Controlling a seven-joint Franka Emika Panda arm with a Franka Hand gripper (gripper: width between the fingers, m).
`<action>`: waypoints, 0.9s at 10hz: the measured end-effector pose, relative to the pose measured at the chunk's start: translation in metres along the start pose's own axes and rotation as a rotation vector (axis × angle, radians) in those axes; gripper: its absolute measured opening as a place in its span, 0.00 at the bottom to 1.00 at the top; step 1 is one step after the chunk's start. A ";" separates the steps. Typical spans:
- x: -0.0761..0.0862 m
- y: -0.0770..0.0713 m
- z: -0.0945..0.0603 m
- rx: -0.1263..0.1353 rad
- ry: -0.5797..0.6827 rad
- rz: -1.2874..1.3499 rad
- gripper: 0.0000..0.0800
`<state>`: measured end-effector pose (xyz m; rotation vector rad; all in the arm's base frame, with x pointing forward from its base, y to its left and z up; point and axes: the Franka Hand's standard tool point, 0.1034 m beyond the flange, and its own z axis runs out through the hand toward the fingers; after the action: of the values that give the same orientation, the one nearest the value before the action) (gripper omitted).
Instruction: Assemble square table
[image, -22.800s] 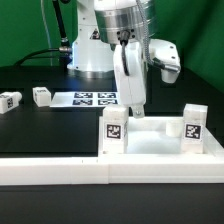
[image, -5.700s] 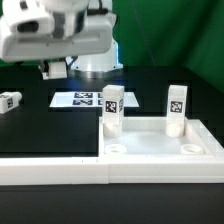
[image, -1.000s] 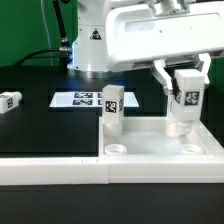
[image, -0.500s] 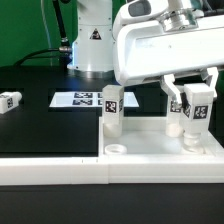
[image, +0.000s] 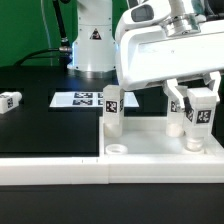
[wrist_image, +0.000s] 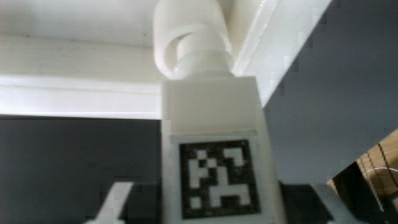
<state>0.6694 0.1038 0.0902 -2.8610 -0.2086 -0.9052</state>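
Observation:
The square tabletop (image: 150, 140) lies flat with its rim up at the exterior view's lower right. One white tagged leg (image: 112, 108) stands upright at its far left corner. A second leg (image: 178, 122) stands at the far right, partly hidden. My gripper (image: 201, 100) is shut on a third leg (image: 203, 120) and holds it upright just over the slab's near right corner. An open hole (image: 118, 150) shows at the near left corner. In the wrist view the held leg (wrist_image: 217, 150) fills the middle between my fingers, over the white tabletop (wrist_image: 71, 95).
A loose fourth leg (image: 10, 100) lies on the black table at the exterior view's far left. The marker board (image: 85, 98) lies behind the tabletop. The long white barrier wall (image: 50, 168) runs along the front and up the right side. The arm's base (image: 92, 40) stands at the back.
My gripper has come down and a little toward the exterior view's right with the leg in it, closer to the slab's near right corner. The other legs have not moved.

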 end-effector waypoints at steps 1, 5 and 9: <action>0.000 0.000 0.000 -0.001 0.003 0.000 0.36; -0.001 0.003 0.001 -0.006 0.005 0.001 0.36; -0.010 0.004 0.007 -0.004 -0.011 0.005 0.36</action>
<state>0.6657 0.1006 0.0781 -2.8699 -0.2014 -0.8904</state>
